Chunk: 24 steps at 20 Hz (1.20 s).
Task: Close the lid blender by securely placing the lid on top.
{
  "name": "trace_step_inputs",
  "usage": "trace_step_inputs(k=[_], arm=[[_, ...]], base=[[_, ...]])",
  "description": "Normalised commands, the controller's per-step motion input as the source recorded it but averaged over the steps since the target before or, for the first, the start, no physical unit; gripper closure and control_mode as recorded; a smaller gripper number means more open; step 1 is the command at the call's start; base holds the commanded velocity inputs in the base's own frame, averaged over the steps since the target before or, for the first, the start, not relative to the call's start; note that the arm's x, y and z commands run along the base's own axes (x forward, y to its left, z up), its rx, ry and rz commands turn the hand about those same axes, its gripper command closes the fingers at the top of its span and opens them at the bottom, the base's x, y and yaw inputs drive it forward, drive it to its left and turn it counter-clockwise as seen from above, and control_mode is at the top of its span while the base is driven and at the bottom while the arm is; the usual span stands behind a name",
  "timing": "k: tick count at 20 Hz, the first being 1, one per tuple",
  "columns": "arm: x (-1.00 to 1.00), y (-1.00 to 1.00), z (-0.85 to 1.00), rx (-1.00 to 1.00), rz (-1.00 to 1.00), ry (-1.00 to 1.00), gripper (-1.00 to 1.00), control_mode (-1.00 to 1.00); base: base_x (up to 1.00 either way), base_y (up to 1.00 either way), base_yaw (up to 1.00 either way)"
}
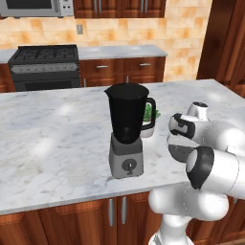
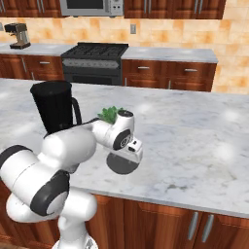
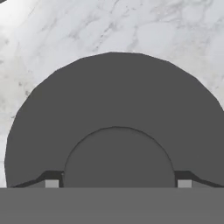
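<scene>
**Gripper low over the lid beside the open blender**

In the left base view the blender (image 1: 126, 129) stands near the middle of the marble counter (image 1: 52, 139), its black jar upright on the grey base with the round dial facing the camera and the handle at 3 o'clock; the jar's mouth is open, with nothing on it; just behind the handle, at about 2 o'clock from the jar, a small white pot with a green plant (image 1: 150, 119) peeks out; further right the white arm bends over the counter edge, and under its wrist a slice of the dark lid (image 1: 180, 152) shows, lying at about 3 o'clock from the blender's base and apart from it.

In the right base view the blender (image 2: 54, 111) is at the left, partly behind the arm; the plant (image 2: 111, 115) sits just right of it; the lid (image 2: 122, 164) lies flat on the counter (image 2: 194, 146) near its front edge, directly below the gripper (image 2: 127, 156).

In the hand view the lid (image 3: 113, 96) spreads wide across the marble, its raised centre at 6 o'clock; the two fingertips (image 3: 51, 183) stand one at each side of that raised centre, spread as wide as it is; whether they press on it I cannot tell.

At the back wall a black stove (image 1: 45, 64) sits at 11 o'clock from the blender.
</scene>
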Motion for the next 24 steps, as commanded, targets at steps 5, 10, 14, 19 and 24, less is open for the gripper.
trace_step_inputs(k=[5, 10, 14, 19, 24], arm=[[-0.38, 0.0, 1.0, 0.0, 0.02, -0.19, 1.0, -1.0], [-0.67, 0.07, 1.0, 0.0, 0.06, -0.29, 1.0, -1.0], [-0.54, 0.17, 1.0, -0.01, 0.06, -0.28, 1.0, -1.0], [-0.32, 0.36, 1.0, -0.04, 0.04, -0.24, 1.0, -1.0], [-0.18, 0.45, 1.0, -0.07, 0.05, -0.15, 1.0, -1.0]], base=[[0.0, 0.0, 0.0], [0.0, 0.0, 0.0], [0.0, 0.0, 0.0], [0.0, 0.0, 0.0], [0.0, 0.0, 0.0]])
